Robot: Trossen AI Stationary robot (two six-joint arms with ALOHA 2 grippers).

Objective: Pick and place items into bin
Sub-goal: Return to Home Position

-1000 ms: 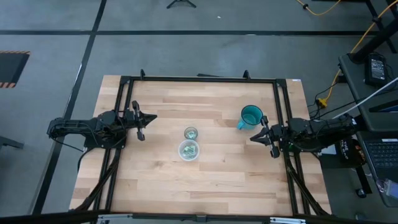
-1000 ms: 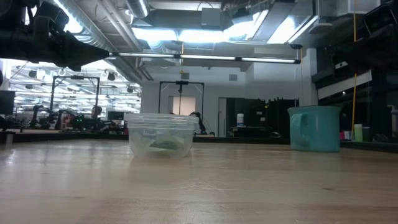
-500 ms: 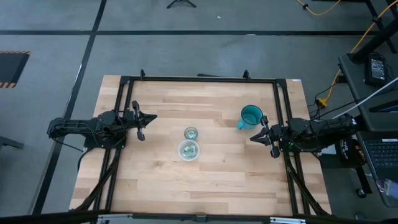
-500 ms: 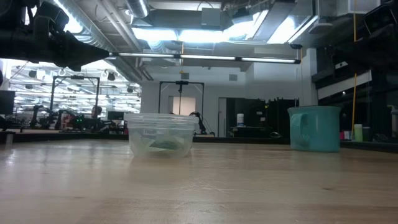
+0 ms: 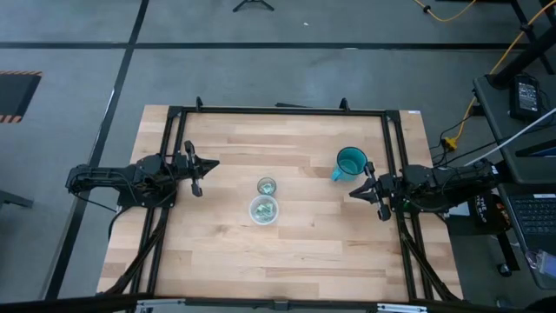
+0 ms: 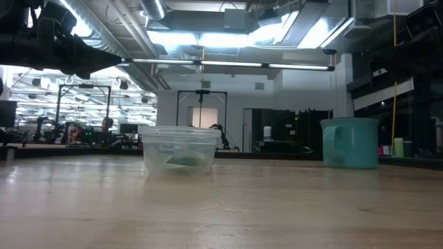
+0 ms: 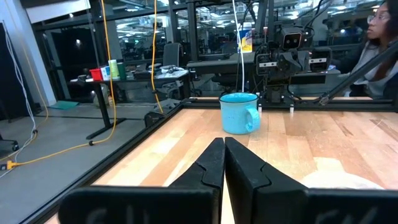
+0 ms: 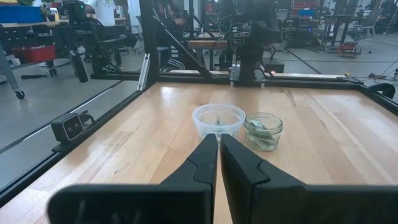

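Left gripper (image 7: 224, 144) is hanging over the left edge of the table (image 5: 295, 252), fingers pressed together, holding nothing. Right gripper (image 8: 219, 138) is hanging over the right edge, just near of the teal mug (image 5: 350, 162), fingers also pressed together and holding nothing. Both are pointing in toward the table middle. The teal-green and white packets (image 5: 264, 209) are lying inside the clear round bin (image 8: 217, 119) at mid-table, well apart from both grippers. A small glass jar (image 5: 266, 186) is standing just beside the bin on its far side, with more greenish packets showing in it. A person (image 7: 379, 37) is sitting beyond the right side.
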